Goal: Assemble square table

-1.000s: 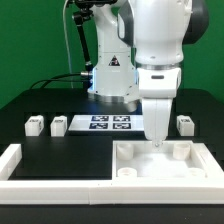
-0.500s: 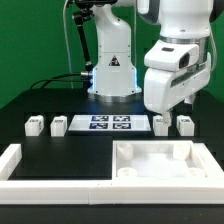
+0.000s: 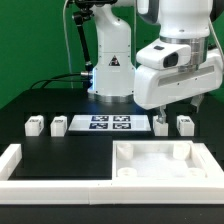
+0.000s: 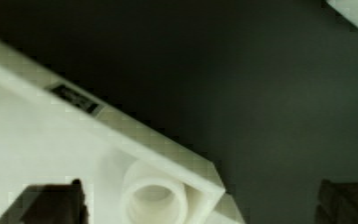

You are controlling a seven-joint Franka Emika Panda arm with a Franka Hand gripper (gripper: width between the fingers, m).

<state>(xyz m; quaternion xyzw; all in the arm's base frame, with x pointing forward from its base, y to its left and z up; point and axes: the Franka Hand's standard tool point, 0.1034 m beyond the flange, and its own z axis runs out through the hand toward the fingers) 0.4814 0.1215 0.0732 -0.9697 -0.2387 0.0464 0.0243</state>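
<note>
Green backdrop behind, black worktop (image 3: 40,105) in front, white arm (image 3: 180,70) leaning over the exterior view's right half. Found the square tabletop (image 3: 160,168) lying flat at the front on that right side, nested against the corner of the long border rail (image 3: 50,172), rim upward, corner sockets bare. Counted four legs farther back, all loose and standing in one row: outer left leg (image 3: 35,125) and inner left leg (image 3: 58,125) toward the exterior view's left, inner right leg (image 3: 161,123) and outer right leg (image 3: 185,123) toward its right, with the marker board (image 3: 110,123) lying between the two pairs. Saw the fingers (image 4: 48,205) spread fully wide and pinching nothing. Placed them, by the exterior view, spread across both right legs, with only one finger overlapping the inner right leg; could not tell whether touching it or a little clear of it. Picked out through the wrist view a slanting edge of the tabletop with its black-and-white tag (image 4: 73,98) and one round socket (image 4: 153,195), dark worktop beyond. Judged the step in hand to be the reach for a first leg, with nothing yet fitted to the tabletop. Judged the next move to call for a sideways shift to line up with a leg, then a descent with one finger on either side of it, centred well enough not to knock it over, then a firm squeeze, a lift, and a carry across to an open socket with the leg kept upright for seating.
</note>
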